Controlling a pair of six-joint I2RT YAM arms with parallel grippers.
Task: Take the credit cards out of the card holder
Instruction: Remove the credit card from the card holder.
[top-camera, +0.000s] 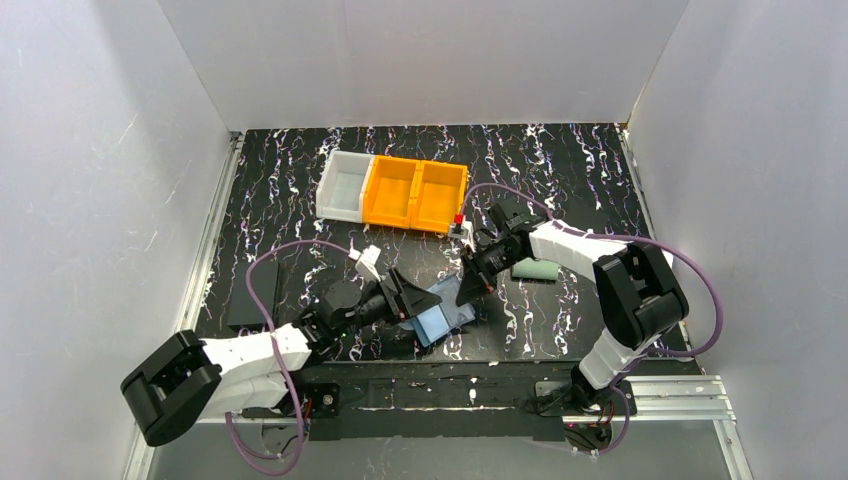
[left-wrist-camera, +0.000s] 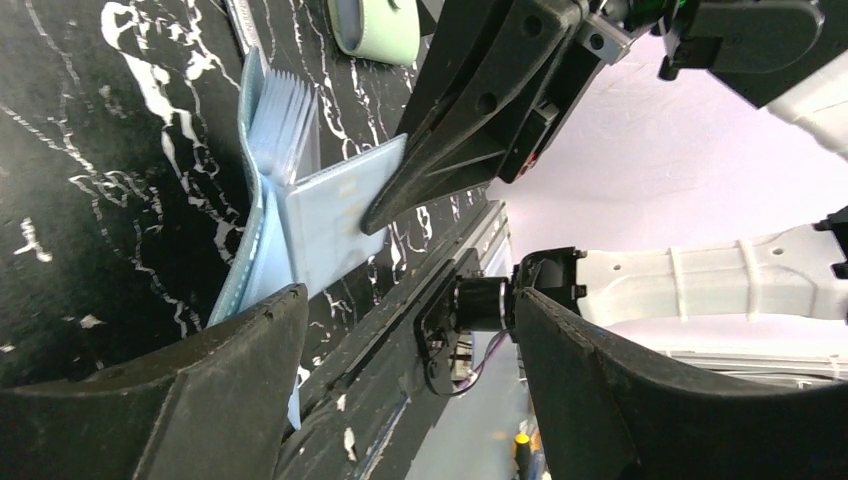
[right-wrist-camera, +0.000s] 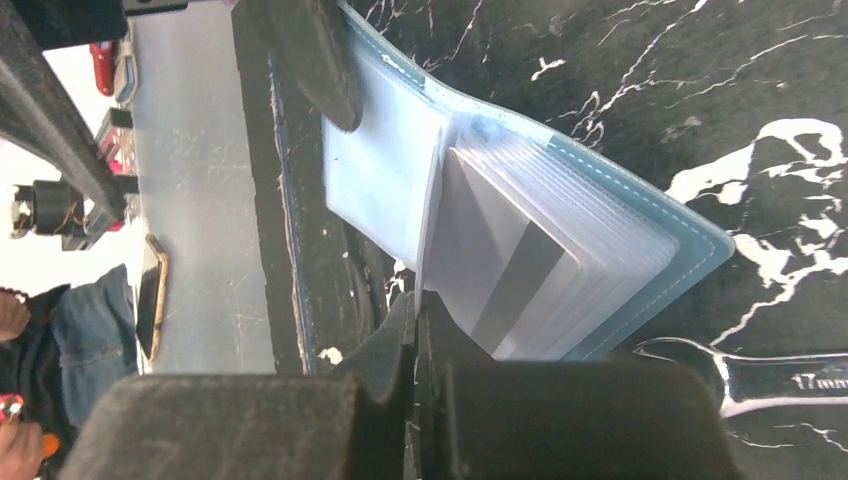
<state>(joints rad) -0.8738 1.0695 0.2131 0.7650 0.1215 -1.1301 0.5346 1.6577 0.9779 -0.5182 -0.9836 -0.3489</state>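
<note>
Top external view, starting at the left: the left gripper sits low over the black marbled table. Its two fingers are spread wide and there is nothing between them. In the right wrist view one of those fingertips lies on the light-blue inner panel of the card holder. It looks as if it is pinning that side down, though I cannot tell how firmly it presses.

The card holder lies opened out near the front edge of the table, between the two grippers. Its clear pockets are fanned upward from the spine. Of the credit cards, at least one grey card is tucked among those pockets, and I see none lying loose on the table.

Next comes the right gripper, closed tight, its tips pinched on a pale leaf that stands out from the spine. I cannot tell whether that leaf is a bare card or a pocket with a card inside. Further right a grey-green wallet lies well apart from the action.

The step in hand appears to be drawing the first card out, with no card free yet. The next move calls for a straight pull along the pocket's mouth while the left finger keeps the cover flat. If the pinch is only on the plastic sleeve, the whole holder would probably lift. In that case the right gripper would need to take a fresh hold on the card's own edge.
</note>
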